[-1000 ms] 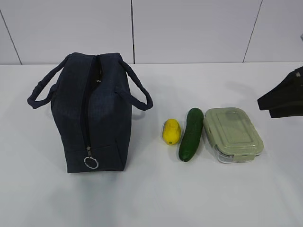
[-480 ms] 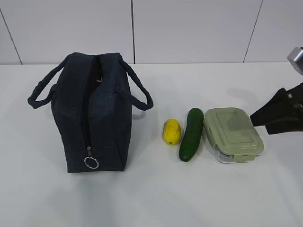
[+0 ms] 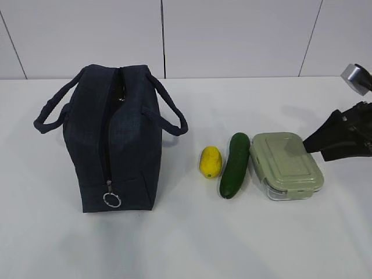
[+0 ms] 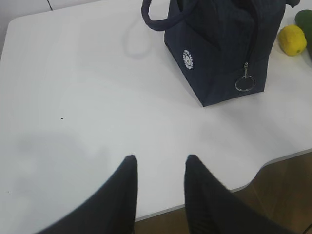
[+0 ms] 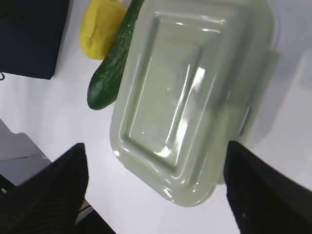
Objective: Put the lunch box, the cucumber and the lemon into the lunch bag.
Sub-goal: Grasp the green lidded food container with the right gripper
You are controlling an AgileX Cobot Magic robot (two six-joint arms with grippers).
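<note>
Your right claw [image 5: 155, 170] is hanging spread wide over the lunch box [image 5: 187, 97], touching nothing. Cucumber [image 3: 235, 164] and lemon [image 3: 210, 161] are lying beside it, lunch bag [image 3: 113, 139] standing further left. Your left claw [image 4: 160, 165] is gaping above bare worktop [image 4: 73, 97].

A white table [image 3: 192, 244] fills most of the scene, its matte top evenly lit, with only soft, faint shadows. Behind it stands a pale wall [image 3: 232, 35] of large flat panels divided by thin dark seams [image 3: 163, 38]. In the left wrist view the table's near edge [image 4: 273, 161] curves in just beyond the pincer's tips, and a brown wooden floor [image 4: 278, 195] shows below it on that side. A few tiny dark specks [image 4: 62, 118] mark the tabletop.
</note>
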